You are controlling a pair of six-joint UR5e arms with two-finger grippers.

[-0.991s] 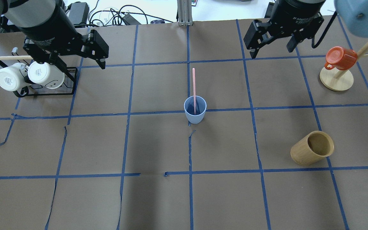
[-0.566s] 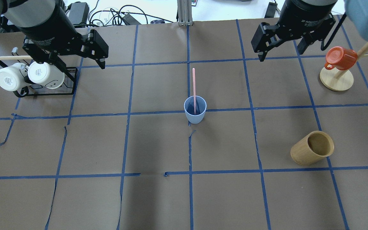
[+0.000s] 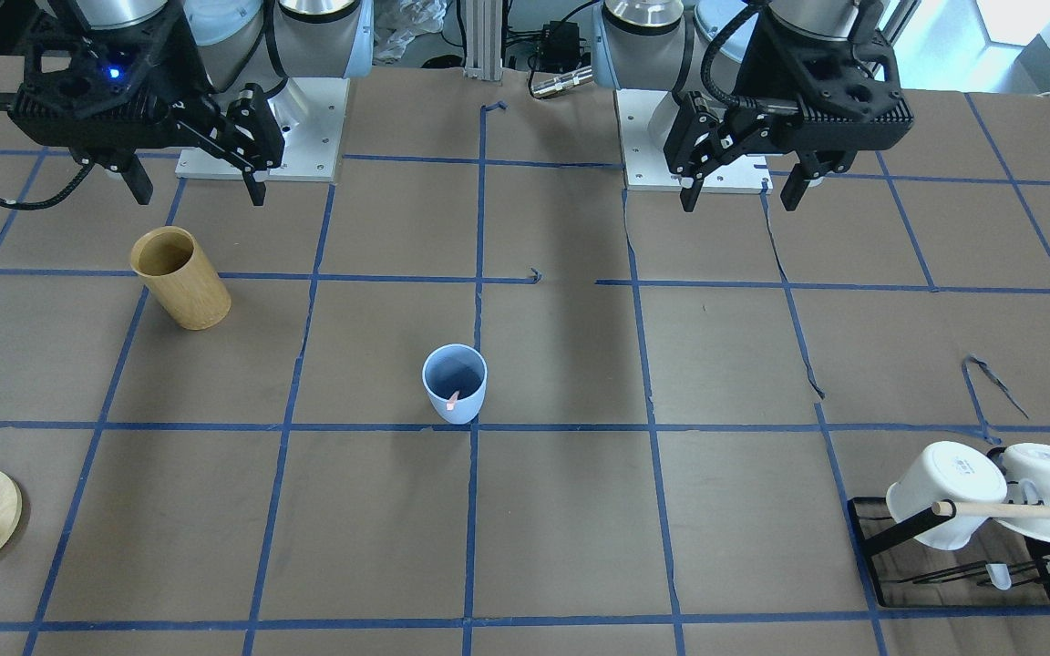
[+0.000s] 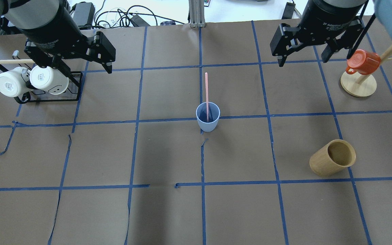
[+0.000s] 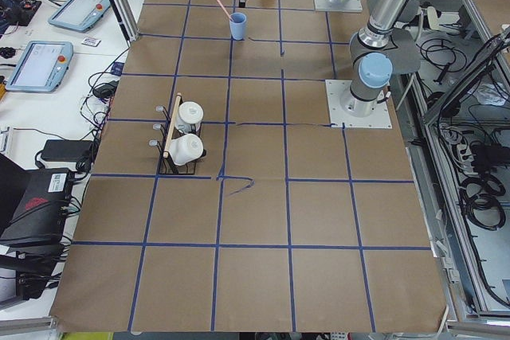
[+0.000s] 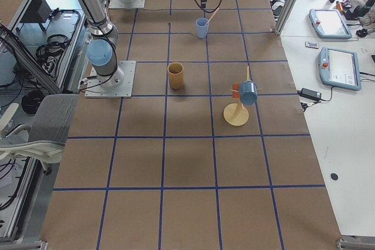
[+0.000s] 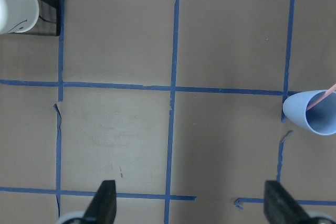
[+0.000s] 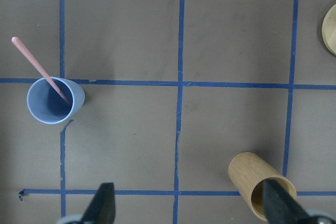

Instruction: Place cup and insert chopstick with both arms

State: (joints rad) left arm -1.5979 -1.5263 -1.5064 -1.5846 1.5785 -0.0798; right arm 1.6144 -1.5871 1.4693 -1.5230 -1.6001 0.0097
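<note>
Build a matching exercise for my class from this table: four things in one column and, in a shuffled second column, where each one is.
Things
1. thin pink chopstick
2. orange-red mug
3. two white mugs
4. tan bamboo cup

Places
a. hanging on the black wire rack
b. standing by itself on the brown table cover
c. standing in the light blue cup
d. hanging on the wooden mug tree

Pairs: 1-c, 2-d, 3-a, 4-b
</note>
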